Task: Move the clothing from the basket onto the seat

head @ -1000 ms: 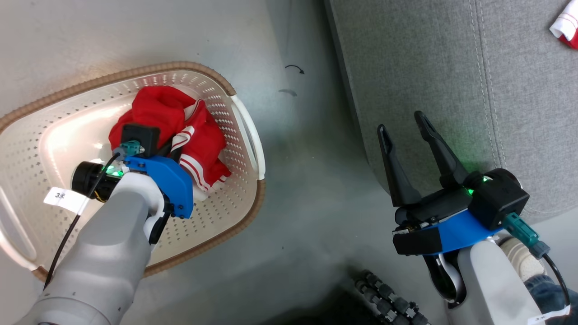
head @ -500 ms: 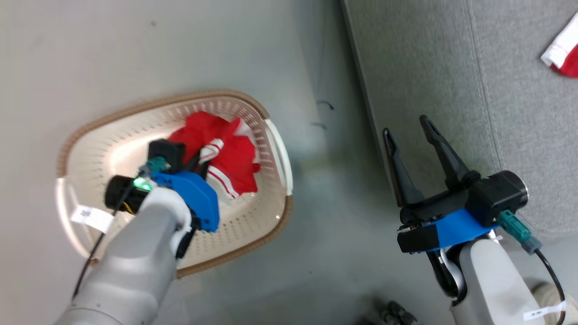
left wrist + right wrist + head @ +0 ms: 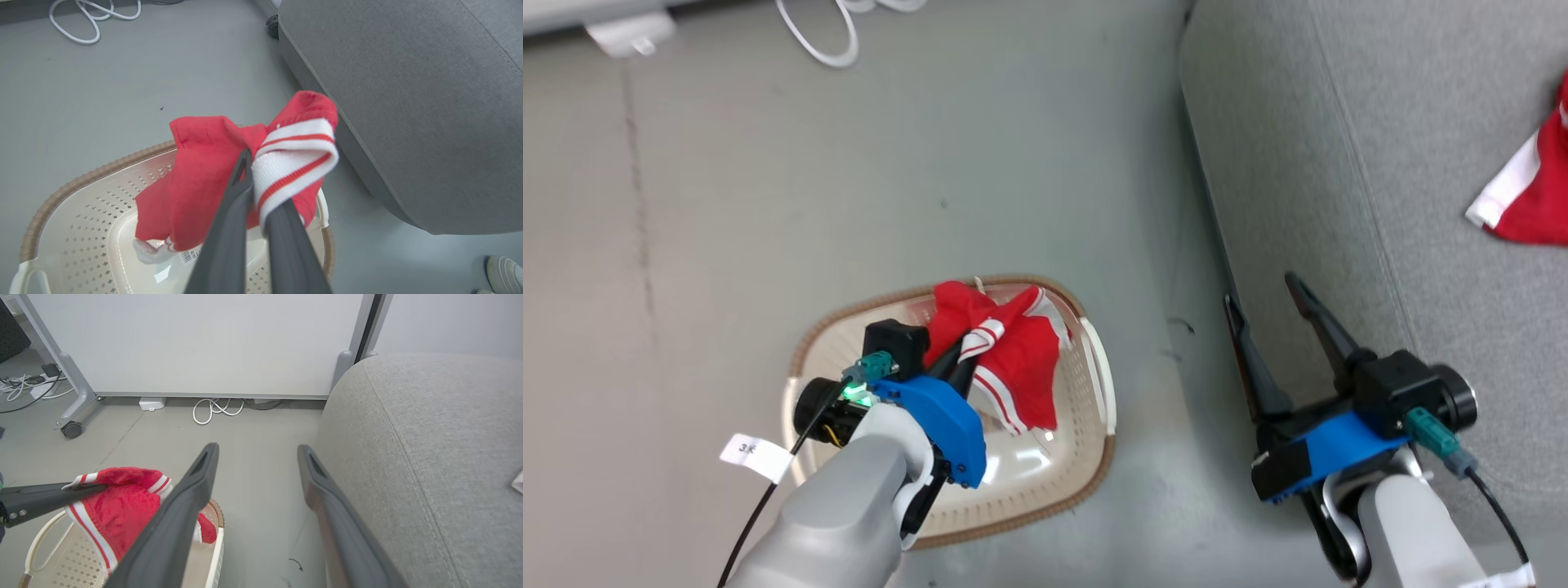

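- The left jaws are pressed together on the striped white cuff of a bright red soft sports garment (image 3: 192, 192). They now hold it raised, whereas a second ago it lay bunched on the basket's bottom with the jaws down in it.
- The cloth hangs below the jaw tips, over the cream-white perforated plastic basket (image 3: 1098, 478) with its brown braided rim. Whether its lower end has cleared the basket I cannot tell.
- The basket looks smaller in the head view because the camera has moved, not the basket.
- The right jaws stay spread wide and empty, their tips beside the edge of the large light grey fabric seat (image 3: 1339, 147).
- Another red garment with white trim (image 3: 1531, 200) lies on the seat, well beyond the right jaws.
- The pick looks done. The carry remains, to the right of the left jaws and across the grey floor (image 3: 931, 163).
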Available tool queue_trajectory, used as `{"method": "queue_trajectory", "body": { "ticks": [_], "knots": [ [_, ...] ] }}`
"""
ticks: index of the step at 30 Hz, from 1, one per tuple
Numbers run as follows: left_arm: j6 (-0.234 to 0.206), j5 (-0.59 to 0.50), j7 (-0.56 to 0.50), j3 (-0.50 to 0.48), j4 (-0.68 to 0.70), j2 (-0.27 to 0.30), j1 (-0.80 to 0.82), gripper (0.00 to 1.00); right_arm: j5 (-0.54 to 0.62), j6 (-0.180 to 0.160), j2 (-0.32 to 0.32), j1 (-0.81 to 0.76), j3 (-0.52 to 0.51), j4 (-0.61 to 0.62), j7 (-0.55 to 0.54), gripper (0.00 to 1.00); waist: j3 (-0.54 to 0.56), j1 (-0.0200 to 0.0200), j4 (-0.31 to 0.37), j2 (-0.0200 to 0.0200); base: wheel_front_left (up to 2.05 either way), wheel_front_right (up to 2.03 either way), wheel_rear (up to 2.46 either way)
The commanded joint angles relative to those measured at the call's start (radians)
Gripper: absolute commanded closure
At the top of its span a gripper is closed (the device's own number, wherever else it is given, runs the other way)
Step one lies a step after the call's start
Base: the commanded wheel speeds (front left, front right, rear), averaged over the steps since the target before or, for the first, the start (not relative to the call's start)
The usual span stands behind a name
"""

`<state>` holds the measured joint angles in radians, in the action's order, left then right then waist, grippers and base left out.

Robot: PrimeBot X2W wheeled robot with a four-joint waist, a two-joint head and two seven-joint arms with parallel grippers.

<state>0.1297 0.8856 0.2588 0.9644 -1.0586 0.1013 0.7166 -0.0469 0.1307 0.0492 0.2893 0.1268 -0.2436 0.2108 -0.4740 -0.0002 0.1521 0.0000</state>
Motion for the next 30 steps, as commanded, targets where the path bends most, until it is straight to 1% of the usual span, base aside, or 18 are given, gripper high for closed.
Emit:
{"method": "queue_trajectory", "body": {
  "ticks": [1, 6, 11, 18, 30],
  "knots": [
    [0.001, -0.003, 0.008, 0.007, 0.013, -0.001, -0.011, 1.0, 0.001, 0.0, 0.002, -0.026, -0.006, -0.006, -0.005, 0.0, 0.11, 0.0002, -0.065, 0.0, 0.0, 0.0, 0.0],
    [0.001, -0.006, 0.008, 0.024, 0.071, 0.007, -0.026, 1.0, 0.009, 0.0, 0.002, -0.087, -0.026, -0.008, -0.031, 0.0, 0.21, 0.0002, -0.096, 0.0, 0.0, 0.0, 0.0],
    [0.001, -0.025, 0.007, -0.006, 0.154, 0.014, -0.004, 1.0, 0.021, 0.0, 0.002, -0.138, -0.044, 0.012, -0.057, 0.0, 0.289, 0.0002, -0.121, 0.0, 0.0, 0.0, 0.0],
    [0.001, -0.054, 0.008, -0.031, 0.228, 0.002, 0.032, 1.0, 0.013, 0.0, 0.002, -0.172, -0.039, 0.03, -0.08, 0.0, 0.348, 0.0002, -0.135, 0.0, 0.0, 0.0, 0.0],
    [0.001, -0.066, 0.008, -0.001, 0.268, -0.024, 0.14, 1.0, 0.013, 0.0, 0.002, -0.204, -0.018, 0.042, -0.11, 0.0, 0.404, 0.0002, -0.146, 0.0, 0.0, 0.0, 0.0]
  ]
}}
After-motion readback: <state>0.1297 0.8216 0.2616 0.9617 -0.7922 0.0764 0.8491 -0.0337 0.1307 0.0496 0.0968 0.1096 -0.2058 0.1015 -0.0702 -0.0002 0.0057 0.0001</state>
